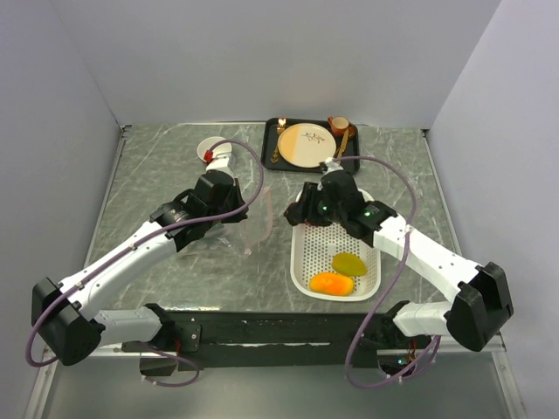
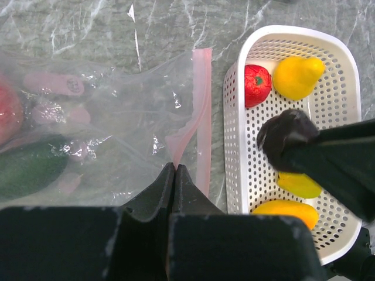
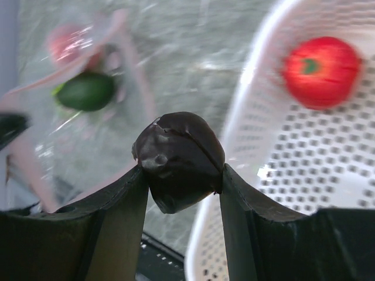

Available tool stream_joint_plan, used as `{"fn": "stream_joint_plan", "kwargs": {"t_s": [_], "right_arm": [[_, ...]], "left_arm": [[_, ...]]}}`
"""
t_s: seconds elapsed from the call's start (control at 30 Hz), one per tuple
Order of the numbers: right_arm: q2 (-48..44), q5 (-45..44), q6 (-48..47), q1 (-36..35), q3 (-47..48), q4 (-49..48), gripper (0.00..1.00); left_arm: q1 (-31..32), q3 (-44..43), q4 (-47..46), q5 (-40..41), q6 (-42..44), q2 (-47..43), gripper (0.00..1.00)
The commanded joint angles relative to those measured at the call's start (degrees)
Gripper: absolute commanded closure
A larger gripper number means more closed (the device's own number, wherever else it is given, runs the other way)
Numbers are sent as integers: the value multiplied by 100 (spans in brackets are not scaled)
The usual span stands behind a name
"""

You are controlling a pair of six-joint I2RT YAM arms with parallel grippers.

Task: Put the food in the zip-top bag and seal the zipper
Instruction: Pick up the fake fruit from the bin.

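Observation:
The clear zip-top bag [image 2: 117, 111] lies left of the white basket [image 2: 234, 117], with its pink zipper [image 2: 203, 105] along the mouth. A red piece [image 2: 7, 114] and a green piece [image 2: 29, 167] lie inside the bag. My left gripper [image 2: 174, 168] is shut on the bag's pink mouth edge; in the top view it [image 1: 238, 218] is over the bag [image 1: 229, 237]. My right gripper [image 3: 181, 175] is shut on the dark avocado [image 3: 180, 158] and holds it above the basket's left rim [image 3: 246, 76], towards the bag. The avocado also shows in the left wrist view [image 2: 287, 137].
The basket [image 1: 294, 262] holds a red tomato [image 2: 256, 85], a yellow piece [image 2: 296, 76], a yellow-green piece [image 1: 349, 263] and an orange piece [image 1: 331, 284]. A black tray [image 1: 271, 161] with a plate and cup stands at the back. A small white bowl [image 1: 210, 147] is at the back left.

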State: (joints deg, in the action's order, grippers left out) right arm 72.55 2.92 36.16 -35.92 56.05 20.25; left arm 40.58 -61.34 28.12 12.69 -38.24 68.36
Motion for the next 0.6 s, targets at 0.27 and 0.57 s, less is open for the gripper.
{"fn": "stream_joint_plan", "kwargs": {"t_s": [0.27,0.57], "right_arm": [[803,341,-13,-732,863,-504,59],[1454,613,-118,-934,1452,-452,55]], "left_arm": [[20,-62,-210,-162,27,-24,99],[20,-80,-175,-126,36,-42,99]]}}
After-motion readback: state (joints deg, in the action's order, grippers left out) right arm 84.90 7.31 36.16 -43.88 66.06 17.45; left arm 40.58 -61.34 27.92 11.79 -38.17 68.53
